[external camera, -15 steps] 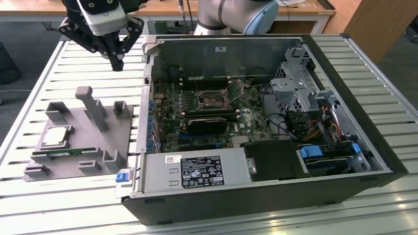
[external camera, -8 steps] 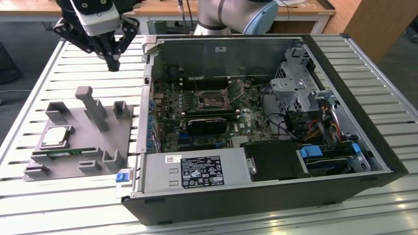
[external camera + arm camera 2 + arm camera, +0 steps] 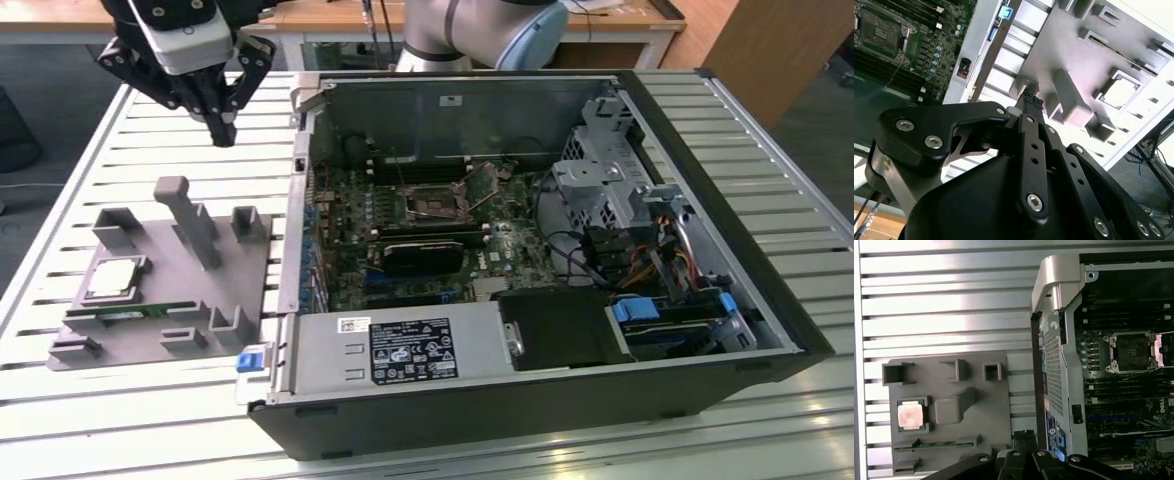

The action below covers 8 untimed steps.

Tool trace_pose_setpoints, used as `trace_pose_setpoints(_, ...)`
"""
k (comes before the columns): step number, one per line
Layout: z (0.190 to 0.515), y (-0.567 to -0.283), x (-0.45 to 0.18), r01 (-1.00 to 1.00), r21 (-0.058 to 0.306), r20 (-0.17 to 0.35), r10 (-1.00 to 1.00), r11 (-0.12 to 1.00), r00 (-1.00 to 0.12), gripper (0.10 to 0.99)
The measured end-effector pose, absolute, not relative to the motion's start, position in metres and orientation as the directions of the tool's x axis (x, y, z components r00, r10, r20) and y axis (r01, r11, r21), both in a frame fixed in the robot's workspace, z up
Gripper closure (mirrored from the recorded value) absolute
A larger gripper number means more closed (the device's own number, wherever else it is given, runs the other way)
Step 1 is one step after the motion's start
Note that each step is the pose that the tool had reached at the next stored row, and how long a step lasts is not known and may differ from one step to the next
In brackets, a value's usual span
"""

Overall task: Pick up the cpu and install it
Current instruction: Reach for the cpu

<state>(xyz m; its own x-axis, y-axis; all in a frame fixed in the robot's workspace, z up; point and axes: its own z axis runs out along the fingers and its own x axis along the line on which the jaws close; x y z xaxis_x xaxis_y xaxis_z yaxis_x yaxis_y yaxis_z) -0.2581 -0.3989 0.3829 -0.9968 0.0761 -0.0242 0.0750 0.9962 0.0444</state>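
End effector (image 3: 222, 128) closed on nothing, fingertips together, above the slatted bench (image 3: 147, 150) beside the open computer case (image 3: 400, 425). Cpu (image 3: 114, 278) lies flat in grey holder block (image 3: 247, 275), apart from end effector.

Clear air around the gripper (image 3: 222, 132) over the slatted table (image 3: 174, 150). The cpu (image 3: 114, 277) lies uncovered in the holder block (image 3: 167, 295), tall post (image 3: 187, 215) near it. The socket (image 3: 434, 203) is open from above, hemmed by case wall (image 3: 304, 180) and raised load plate (image 3: 487, 178).
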Motion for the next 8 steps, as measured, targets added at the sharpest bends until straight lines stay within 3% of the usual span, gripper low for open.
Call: trace_pose_setpoints(8,0.3824,-0.3989,-0.2651,0.075,0.044,-0.024,0.076,0.996,-0.997,0.98)
